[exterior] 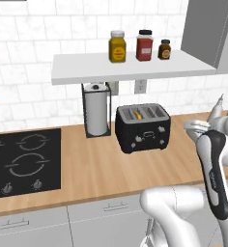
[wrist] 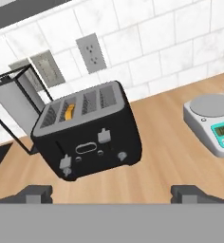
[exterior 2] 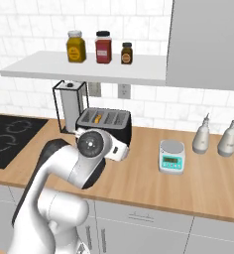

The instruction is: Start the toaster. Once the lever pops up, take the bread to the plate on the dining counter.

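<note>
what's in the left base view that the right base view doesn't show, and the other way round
Left base view alone: the toaster's front face with its lever and grey controls, and the black cooktop's knobs.

Right base view alone: a small kitchen scale on the counter to the toaster's right. The arm hides the toaster's front here.

Both: the black toaster with something orange-tan in a slot, the paper towel stand, three jars on the white shelf, two pale bottles, the wooden counter and part of the cooktop.
</note>
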